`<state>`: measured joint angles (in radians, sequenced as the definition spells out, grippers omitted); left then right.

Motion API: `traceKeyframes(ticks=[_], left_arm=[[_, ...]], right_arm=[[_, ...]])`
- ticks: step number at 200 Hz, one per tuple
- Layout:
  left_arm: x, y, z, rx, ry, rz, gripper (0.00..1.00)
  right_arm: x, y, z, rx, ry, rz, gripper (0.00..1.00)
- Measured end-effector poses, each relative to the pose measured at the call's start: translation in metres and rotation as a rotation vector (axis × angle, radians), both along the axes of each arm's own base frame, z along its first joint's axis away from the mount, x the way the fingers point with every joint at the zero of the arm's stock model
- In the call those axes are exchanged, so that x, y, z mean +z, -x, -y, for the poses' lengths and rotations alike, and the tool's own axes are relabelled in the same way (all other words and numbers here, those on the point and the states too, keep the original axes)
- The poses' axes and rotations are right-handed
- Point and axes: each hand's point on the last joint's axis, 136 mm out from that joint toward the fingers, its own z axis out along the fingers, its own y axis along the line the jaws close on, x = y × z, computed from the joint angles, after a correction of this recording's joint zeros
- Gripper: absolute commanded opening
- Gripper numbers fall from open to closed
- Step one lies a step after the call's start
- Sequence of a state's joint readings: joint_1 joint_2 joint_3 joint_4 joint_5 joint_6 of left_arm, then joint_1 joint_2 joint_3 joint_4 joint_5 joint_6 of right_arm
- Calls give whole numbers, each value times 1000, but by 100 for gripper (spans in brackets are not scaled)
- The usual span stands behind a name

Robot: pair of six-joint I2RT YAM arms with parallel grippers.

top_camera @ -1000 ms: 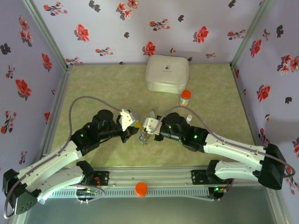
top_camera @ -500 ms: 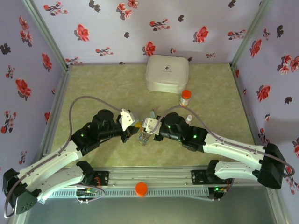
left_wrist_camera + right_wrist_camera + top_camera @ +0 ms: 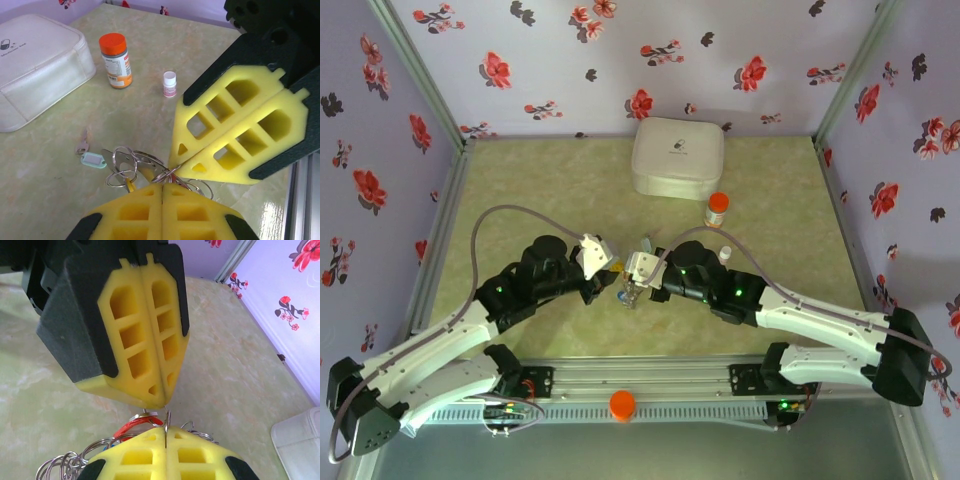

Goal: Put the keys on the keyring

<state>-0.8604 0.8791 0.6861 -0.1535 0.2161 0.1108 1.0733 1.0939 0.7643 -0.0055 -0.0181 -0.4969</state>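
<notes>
Two hands meet tip to tip in the middle of the overhead view, just beyond the arms' bases. The left hand [image 3: 616,283] is shut tight, and so is the right hand [image 3: 630,290]. Each seems to nip a thin wire loop of the keyring [image 3: 125,165], a tangle of silvery loops held up above the bench [image 3: 225,55] at the bottom centre of the left wrist view. Which loop each one has, I can't tell. A red key [image 3: 131,426] shows right at the pinch in the right wrist view, and a yellow one [image 3: 129,185] pokes out by the left hand's tip. Just left of the tangle, a pale green tag [image 3: 93,160] and a small silvery key [image 3: 81,146] lie loose, apart from the loops. Farther back stand an orange-capped bottle [image 3: 116,59] and a tiny white-capped vial [image 3: 170,84], with a white box [image 3: 35,65] at upper left.

I'd say they're mid-threading, one hand steadying a loop while the other works a key on. The next move calls for a small, careful slide along the wire without either pinch slipping. After that the loose tag wants fetching.
</notes>
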Motion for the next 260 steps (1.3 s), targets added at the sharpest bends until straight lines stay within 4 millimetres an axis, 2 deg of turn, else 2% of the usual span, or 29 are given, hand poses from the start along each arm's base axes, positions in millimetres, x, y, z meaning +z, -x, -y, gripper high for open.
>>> traceKeyframes(ticks=[260], left_arm=[[-6, -6, -4, 50, -9, -20, 0]], right_arm=[[6, -1, -3, -16, -71, -20, 0]])
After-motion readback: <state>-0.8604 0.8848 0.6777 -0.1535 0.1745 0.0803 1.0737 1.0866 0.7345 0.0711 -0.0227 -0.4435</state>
